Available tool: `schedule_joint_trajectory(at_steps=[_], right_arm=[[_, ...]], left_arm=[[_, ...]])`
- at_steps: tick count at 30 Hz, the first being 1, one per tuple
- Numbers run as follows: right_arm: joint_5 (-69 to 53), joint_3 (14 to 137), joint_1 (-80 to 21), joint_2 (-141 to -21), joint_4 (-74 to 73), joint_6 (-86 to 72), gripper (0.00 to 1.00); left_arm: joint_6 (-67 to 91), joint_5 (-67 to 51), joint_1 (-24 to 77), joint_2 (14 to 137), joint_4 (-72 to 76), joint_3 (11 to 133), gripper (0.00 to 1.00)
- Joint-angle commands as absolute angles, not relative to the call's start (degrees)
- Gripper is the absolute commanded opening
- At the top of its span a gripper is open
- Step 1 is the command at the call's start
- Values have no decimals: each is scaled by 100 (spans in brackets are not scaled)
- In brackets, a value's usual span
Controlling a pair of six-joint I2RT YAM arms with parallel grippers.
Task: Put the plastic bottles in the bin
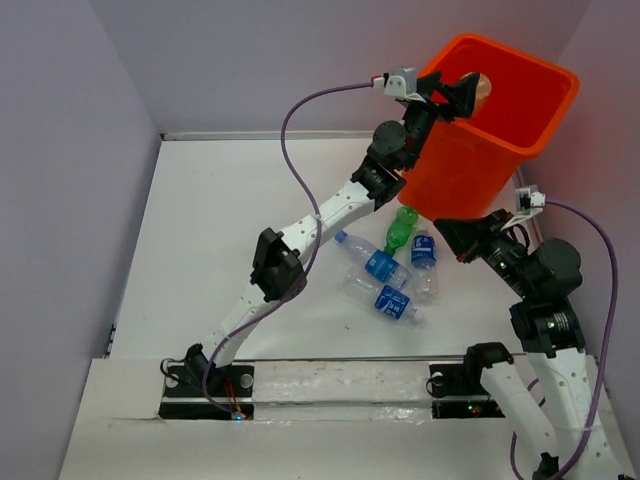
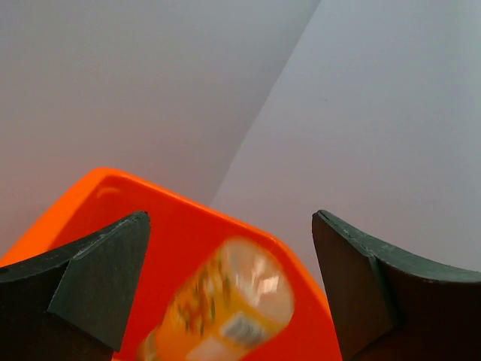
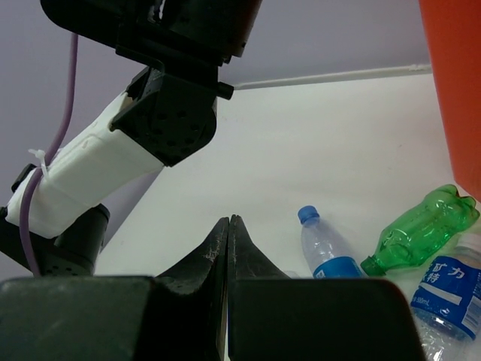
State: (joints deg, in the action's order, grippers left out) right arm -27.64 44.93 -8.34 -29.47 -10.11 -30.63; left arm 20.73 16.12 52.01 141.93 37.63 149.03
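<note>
**Desk:** How is the left arm sitting?

**Me:** I have the left arm (image 1: pixel 330 205) stretched from its base at the near edge, up and across towards the far right corner of the surface (image 1: pixel 220 230). Its wrist is raised over the near-left rim of the bin (image 1: pixel 500 140). The left pincer (image 1: pixel 470 92) is released. In its wrist view the fingers (image 2: pixel 98 278) stand wide apart, and the orange bottle (image 2: pixel 225 308) sits between and beyond them, inside the bin's walls. The bottle is blurred, and it touches neither finger as far as I can see.

**Desk:** And the right?

**Me:** The right arm (image 1: pixel 545 300) is folded at the elbow by the right edge, wrist raised, pointing left. The right pincer (image 1: pixel 447 230) is clenched on nothing, with the fingers pressed flat together (no gap shows in its own camera).

**Desk:** What is around it?

**Me:** The bin stands in the far right corner, and its orange wall fills the right side of the right wrist view. At its foot lies the green bottle (image 1: pixel 400 228), tilted on its side. Three clear bottles (image 1: pixel 378 265) with blue labels and caps lie just beside it, right of the middle of the surface. The right pincer is near that cluster but apart from it. The left arm's forearm crosses above the bottles and looms in the upper left of the right wrist's view.
</note>
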Motion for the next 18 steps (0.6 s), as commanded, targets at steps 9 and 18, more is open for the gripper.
schedule_joint_trajectory(at_steps=[9, 18], right_arm=[[-1856, 4667, -861, -3427, -1704, -2523, 3], [-1196, 3938, -861, -3867, -2039, -2531, 82]], left_arm=[[1327, 1196, 5150, 12773, 3702, 14373, 99], [2038, 2214, 5493, 9222, 2638, 8731, 99]])
